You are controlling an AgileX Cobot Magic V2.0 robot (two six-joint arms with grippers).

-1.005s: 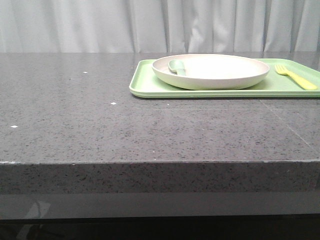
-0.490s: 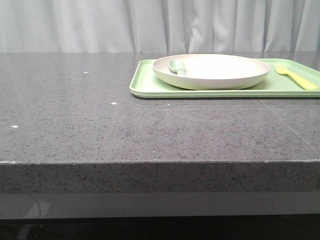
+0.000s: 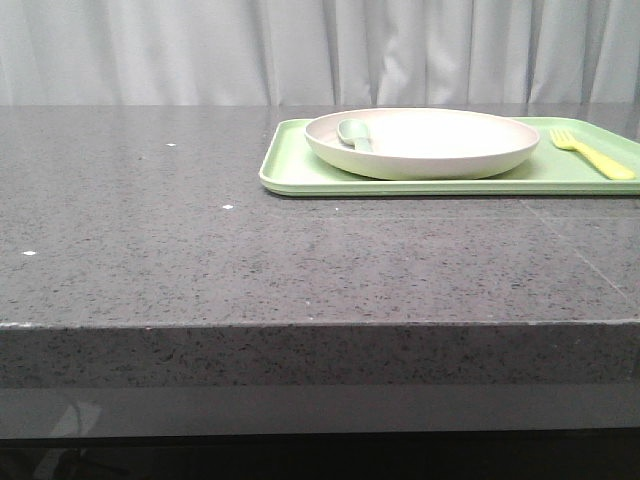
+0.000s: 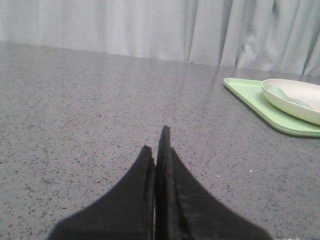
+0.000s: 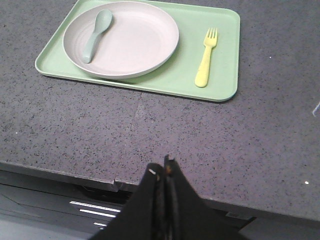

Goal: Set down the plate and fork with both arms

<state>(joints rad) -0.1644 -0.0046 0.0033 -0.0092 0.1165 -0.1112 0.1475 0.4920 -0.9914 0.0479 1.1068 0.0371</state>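
we see the plate, round and cream-white with a raised rim, on the green tray on the grey tabletop, a grey-green spoon lying in it. the pale-yellow fork lies on the tray beside the plate, apart from it. our left pincer and right pincer are both closed and empty, well short of the tray.

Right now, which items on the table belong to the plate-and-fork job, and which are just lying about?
Job:
- round cream-white plate, on the tray
- pale-yellow plastic fork, on the tray beside the plate

Lying about:
- grey-green spoon, in the plate
- flat light-green rectangular tray
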